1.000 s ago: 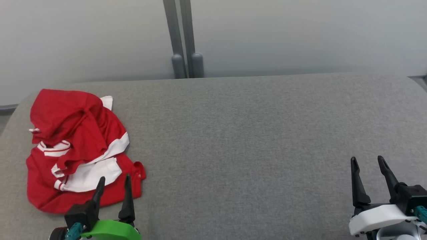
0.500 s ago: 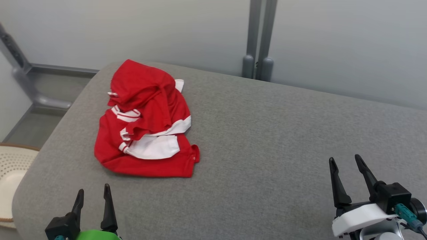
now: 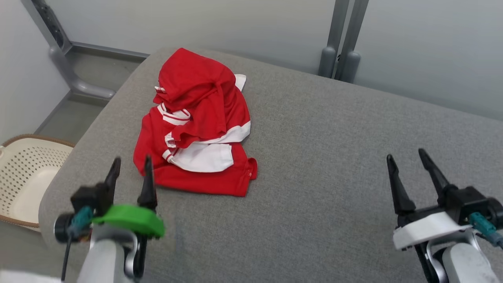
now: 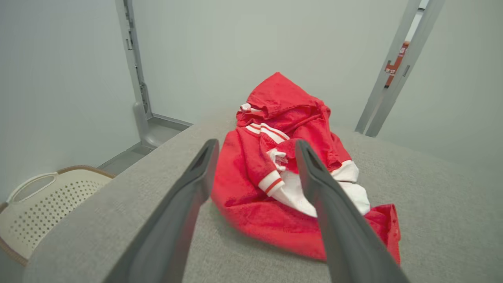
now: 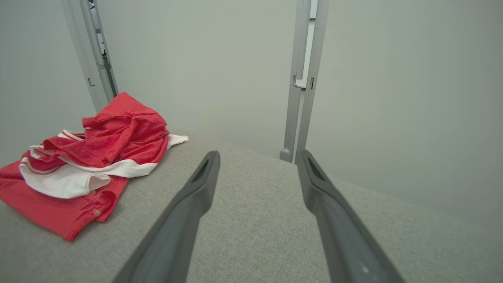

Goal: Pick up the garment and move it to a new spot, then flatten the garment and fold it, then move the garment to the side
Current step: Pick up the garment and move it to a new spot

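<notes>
A crumpled red garment with white trim [image 3: 198, 122] lies in a heap on the left part of the grey table [image 3: 322, 165]. My left gripper [image 3: 131, 163] hovers open just in front of the garment's near left edge, nothing between its fingers. The left wrist view has the garment [image 4: 290, 173] straight ahead beyond the open fingers [image 4: 188, 196]. My right gripper [image 3: 406, 157] stands open over bare table far to the right of the garment. From the right wrist, the garment [image 5: 90, 161] lies off to the left.
A cream perforated laundry basket [image 3: 23, 177] sits on the floor beyond the table's left end, also in the left wrist view [image 4: 43, 204]. Grey posts [image 3: 342, 39] rise against the pale wall behind the table. The table's left edge curves down near my left gripper.
The head camera has turned left, bringing the basket and the table's left end into view. Both grippers have moved forward, the left one closing on the garment's near edge.
</notes>
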`<state>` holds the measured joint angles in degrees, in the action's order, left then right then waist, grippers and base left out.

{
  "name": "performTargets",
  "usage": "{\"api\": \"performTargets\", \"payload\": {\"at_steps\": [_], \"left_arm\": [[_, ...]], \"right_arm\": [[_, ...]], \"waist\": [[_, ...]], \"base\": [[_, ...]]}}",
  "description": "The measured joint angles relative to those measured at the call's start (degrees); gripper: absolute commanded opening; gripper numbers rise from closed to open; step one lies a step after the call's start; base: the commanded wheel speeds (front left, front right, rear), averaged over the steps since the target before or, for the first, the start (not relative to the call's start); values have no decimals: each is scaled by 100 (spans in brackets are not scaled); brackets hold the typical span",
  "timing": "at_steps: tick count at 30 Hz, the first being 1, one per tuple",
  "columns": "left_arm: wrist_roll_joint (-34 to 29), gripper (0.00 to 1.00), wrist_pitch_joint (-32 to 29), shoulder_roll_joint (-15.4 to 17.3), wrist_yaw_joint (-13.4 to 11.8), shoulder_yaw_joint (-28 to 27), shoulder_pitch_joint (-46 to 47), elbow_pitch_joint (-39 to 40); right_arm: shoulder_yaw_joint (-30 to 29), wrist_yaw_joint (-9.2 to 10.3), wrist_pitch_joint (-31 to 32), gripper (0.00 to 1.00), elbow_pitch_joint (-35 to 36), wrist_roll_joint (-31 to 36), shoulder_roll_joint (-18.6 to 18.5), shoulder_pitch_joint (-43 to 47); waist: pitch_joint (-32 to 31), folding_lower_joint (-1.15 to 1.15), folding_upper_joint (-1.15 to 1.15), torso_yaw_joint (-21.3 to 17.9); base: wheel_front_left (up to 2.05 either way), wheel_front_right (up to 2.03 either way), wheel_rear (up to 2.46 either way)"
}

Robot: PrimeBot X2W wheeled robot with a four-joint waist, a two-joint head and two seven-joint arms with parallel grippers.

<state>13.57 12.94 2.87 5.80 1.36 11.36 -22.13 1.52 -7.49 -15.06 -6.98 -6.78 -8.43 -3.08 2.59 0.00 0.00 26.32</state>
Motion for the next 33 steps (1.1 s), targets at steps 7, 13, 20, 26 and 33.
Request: {"api": "performTargets", "payload": {"at_steps": [7, 13, 20, 26, 33], "left_arm": [[77, 100, -947, 126, 126, 510, 2354, -844], [205, 100, -1475, 610, 151, 688, 3591, -1870], [393, 100, -1926, 1146, 154, 871, 4088, -2986], [414, 0, -1970, 1421, 24, 767, 4248, -3645], [471, 0, -1631, 1506, 92, 849, 4398, -3533]], "right_arm": [[312, 0, 0, 100, 205, 41, -335, -894], [599, 0, 0, 100, 208, 1, -316, -1340], [621, 0, 0, 100, 199, -53, -149, -1446], [625, 0, 0, 100, 129, -63, -76, -1355], [553, 0, 0, 100, 129, -73, 26, -1253]], "waist": [[724, 0, 0, -110], [1482, 1, 0, -442], [2073, 1, 0, -1255], [2296, 0, 0, -1858], [2291, 0, 0, -2182]], "base": [[0, 0, 0], [0, 0, 0], [0, 0, 0], [0, 0, 0], [0, 0, 0]]}}
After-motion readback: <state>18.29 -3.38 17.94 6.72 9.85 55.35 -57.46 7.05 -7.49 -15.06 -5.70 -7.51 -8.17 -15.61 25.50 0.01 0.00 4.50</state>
